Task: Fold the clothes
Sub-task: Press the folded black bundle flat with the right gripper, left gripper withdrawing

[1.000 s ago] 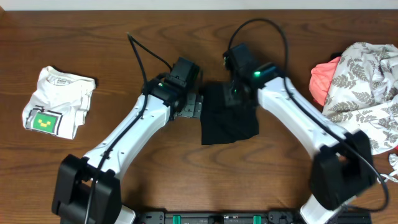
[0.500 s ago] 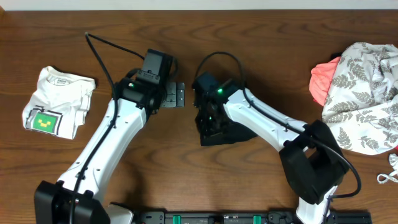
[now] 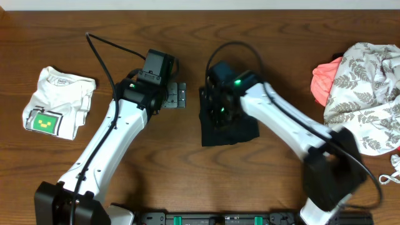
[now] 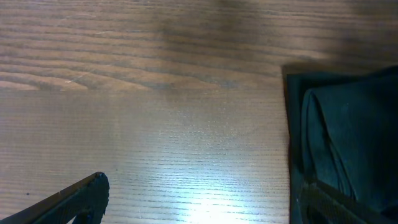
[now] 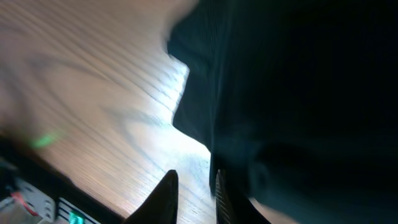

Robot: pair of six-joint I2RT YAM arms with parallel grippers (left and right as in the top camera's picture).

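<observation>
The clothes in play are one black garment (image 3: 234,128), lying as a compact dark square at the table's middle. It fills the right side of the left wrist view (image 4: 348,137) and most of the right wrist view (image 5: 298,93). My left gripper (image 3: 177,97) hovers just left of it, wide open and empty (image 4: 205,202), its right finger at the garment's left edge. My right gripper (image 3: 215,109) is low over the garment's left edge. Its jaws (image 5: 194,193) stand a narrow gap apart with bare wood showing between them, and neither finger touches the cloth.
A folded white T-shirt (image 3: 57,100) with a green logo lies at the far left. A heap of leaf-print cloth (image 3: 369,81) and a coral garment (image 3: 325,78) sits at the right edge.
The left arm drew back to the left, off the garment, then held still. The right arm swung left across the garment and has come back slightly to the right.
</observation>
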